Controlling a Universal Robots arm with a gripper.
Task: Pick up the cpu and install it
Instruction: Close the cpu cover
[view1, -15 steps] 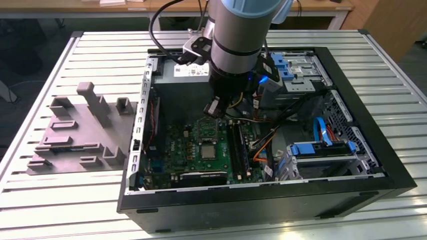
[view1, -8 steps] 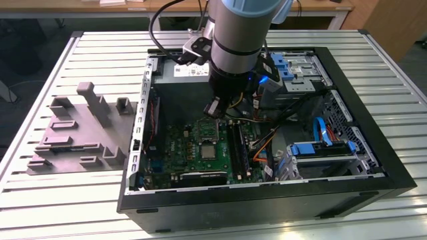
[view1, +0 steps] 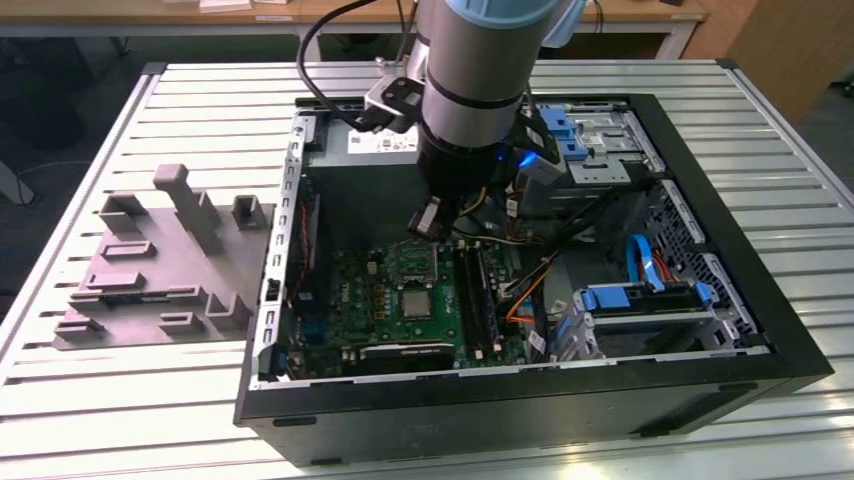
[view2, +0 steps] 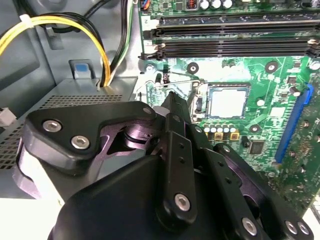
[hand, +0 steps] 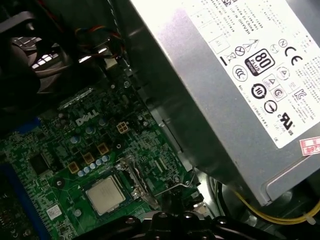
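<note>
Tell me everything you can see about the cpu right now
The cpu is a small flat square chip with a silvery-grey metal top and a paler rim. It lies flat and level inside the metal-framed socket of the green motherboard, within the open computer case. In the second wrist view it appears bright and glossy. Nothing rests on it; the gripper is close beside the socket, not touching the chip.

Black gripper (view2: 172, 107) above green motherboard (view2: 260, 107); cpu (view2: 228, 101) seated in its socket; dark memory slots (view2: 225, 35); yellow cable (view2: 60, 22) beside grey power supply (view2: 65, 97).
</note>
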